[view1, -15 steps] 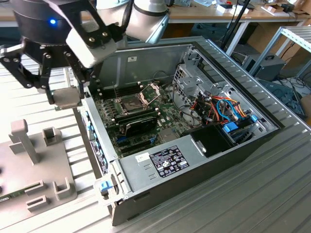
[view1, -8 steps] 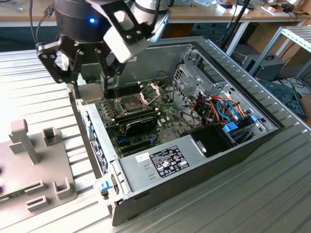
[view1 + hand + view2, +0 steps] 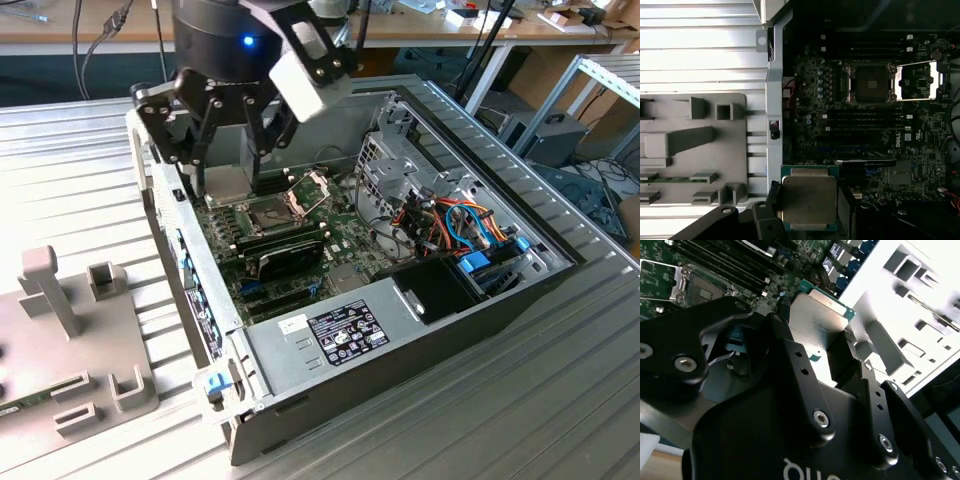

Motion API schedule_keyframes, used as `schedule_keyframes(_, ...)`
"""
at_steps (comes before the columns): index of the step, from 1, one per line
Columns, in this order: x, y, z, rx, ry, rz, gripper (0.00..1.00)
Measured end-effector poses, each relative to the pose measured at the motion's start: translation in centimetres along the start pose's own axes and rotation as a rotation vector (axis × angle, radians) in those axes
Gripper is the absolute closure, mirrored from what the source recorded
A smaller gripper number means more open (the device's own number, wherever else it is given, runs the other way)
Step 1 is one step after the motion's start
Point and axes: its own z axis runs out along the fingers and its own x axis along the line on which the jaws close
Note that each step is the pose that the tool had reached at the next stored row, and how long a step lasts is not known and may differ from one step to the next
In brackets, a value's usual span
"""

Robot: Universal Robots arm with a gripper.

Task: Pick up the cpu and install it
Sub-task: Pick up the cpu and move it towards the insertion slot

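My gripper (image 3: 226, 172) hangs over the open computer case (image 3: 400, 345), shut on the cpu (image 3: 229, 186), a small square chip with a dull grey metal top. Both wrist views show the cpu (image 3: 809, 197) (image 3: 816, 320) pinched at two opposite edges by the black fingers (image 3: 781, 330), held above the motherboard near the case wall. The dark square socket (image 3: 272, 212) (image 3: 871, 82) lies bare on the board, its hinged metal frame (image 3: 312, 186) (image 3: 918, 83) swung open beside it. The gripper is a short way off the socket toward the exterior view's left.
A grey fixture tray (image 3: 70, 330) (image 3: 695, 145) with slots sits outside the case on the ribbed metal table. Long black memory sticks (image 3: 285, 245) lie beside the socket. A drive cage and coloured cables (image 3: 465, 235) fill the case's far side.
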Motion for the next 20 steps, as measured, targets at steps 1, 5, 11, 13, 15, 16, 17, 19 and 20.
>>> schedule_keyframes(1,-0.52,0.01,0.00,0.0000,0.0000,0.000,0.45)
schedule_keyframes(5,-2.46,0.05,-0.01,0.0001,0.0000,0.000,0.45)
schedule_keyframes(11,-4.59,0.10,-0.01,0.0000,0.0000,0.000,0.45)
schedule_keyframes(13,-5.27,0.11,-0.01,0.0000,0.0000,0.000,0.45)
schedule_keyframes(15,-6.09,0.13,-0.01,0.0001,0.0000,0.000,0.45)
schedule_keyframes(16,-6.60,0.14,-0.01,0.0000,0.0000,0.000,0.45)
schedule_keyframes(17,-7.06,0.15,-0.01,0.0000,0.0000,0.000,0.45)
schedule_keyframes(19,-7.89,0.17,-0.01,0.0000,0.0000,0.000,0.45)
schedule_keyframes(20,-8.59,0.18,-0.01,0.0000,0.0000,0.000,0.45)
